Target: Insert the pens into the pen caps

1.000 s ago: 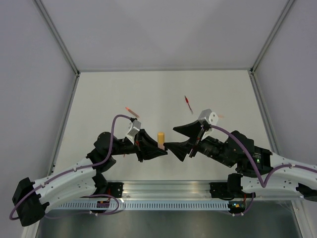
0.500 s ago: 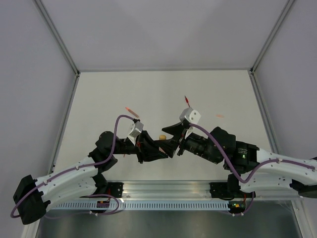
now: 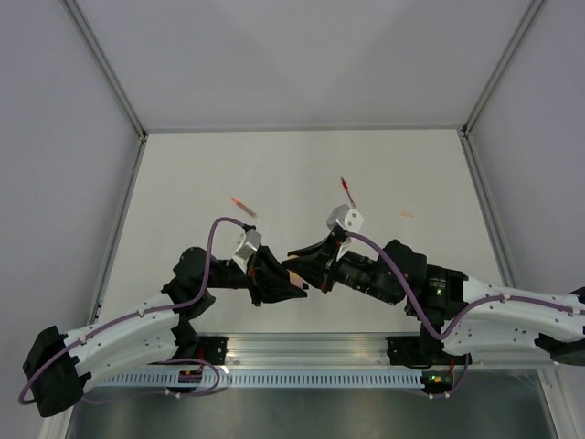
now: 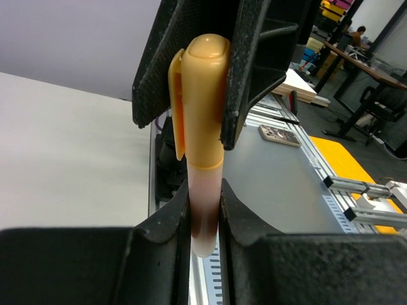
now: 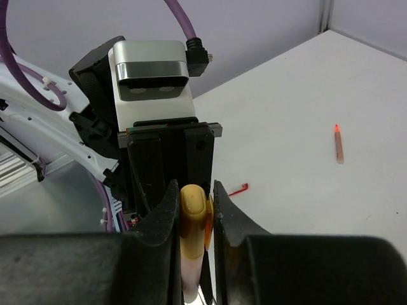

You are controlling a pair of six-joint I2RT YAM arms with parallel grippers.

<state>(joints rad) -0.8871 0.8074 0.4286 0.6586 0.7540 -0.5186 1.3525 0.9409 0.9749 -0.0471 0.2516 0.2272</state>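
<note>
My left gripper is shut on the pale body of the orange-peach pen, which stands upright between its jaws. An orange pen cap with a clip sits on the pen's upper end. My right gripper is shut on that cap, its fingers pressing both sides. In the top view the two grippers meet tip to tip near the table's front middle. A red pen lies farther back on the table.
A slim pink-red piece lies behind the left arm, and a tiny orange stub lies to the right. The right wrist view shows a reddish stick on the white table and the left wrist camera just ahead.
My right gripper has swung left from beside the capped pen onto it and closed on the cap. The left gripper has kept its grip and barely shifted.
</note>
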